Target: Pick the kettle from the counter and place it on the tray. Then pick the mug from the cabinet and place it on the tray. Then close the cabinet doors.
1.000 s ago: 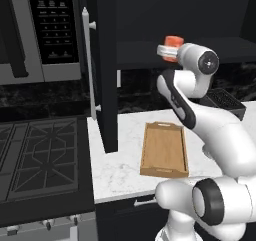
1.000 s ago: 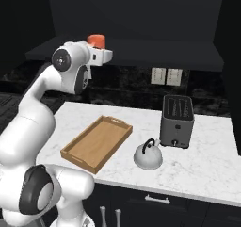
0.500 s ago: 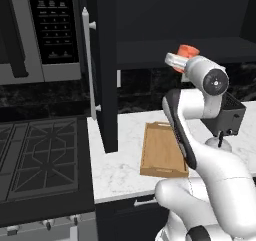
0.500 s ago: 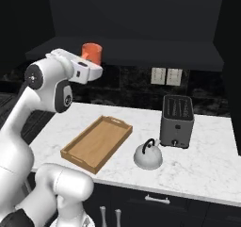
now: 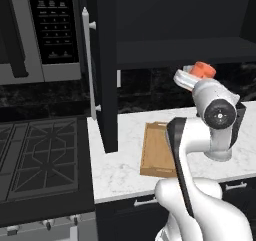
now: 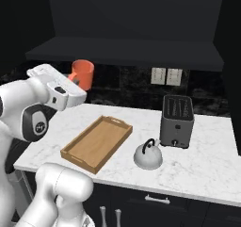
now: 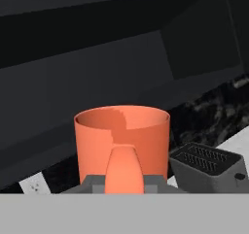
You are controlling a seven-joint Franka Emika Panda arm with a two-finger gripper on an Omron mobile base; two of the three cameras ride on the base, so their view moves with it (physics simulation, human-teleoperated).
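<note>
The orange-red mug [image 6: 82,74] is upright in the air, held at its handle side by my gripper [image 6: 75,83], which is shut on it. It hangs below the cabinet shelf [image 6: 122,52], above the back left of the counter [image 6: 202,165]. In the hand view the mug [image 7: 121,138] is close in front, handle toward me. From the left base view the mug [image 5: 204,69] shows above my gripper [image 5: 192,76]. The wooden tray [image 6: 113,122] lies bare on the counter below and to the right of the mug. The grey kettle [image 6: 148,155] stands on the counter right of the tray.
A dark toaster [image 6: 177,121] stands behind the kettle. The left cabinet door [image 5: 102,60] is swung open over the counter's left end, beside the microwave [image 5: 50,30]. A black stovetop [image 5: 35,160] lies left of the counter. Wall outlets [image 6: 164,76] are on the backsplash.
The arm has carried the mug out from the shelf height and lowered it toward the counter. The kettle and the tray have not moved.
</note>
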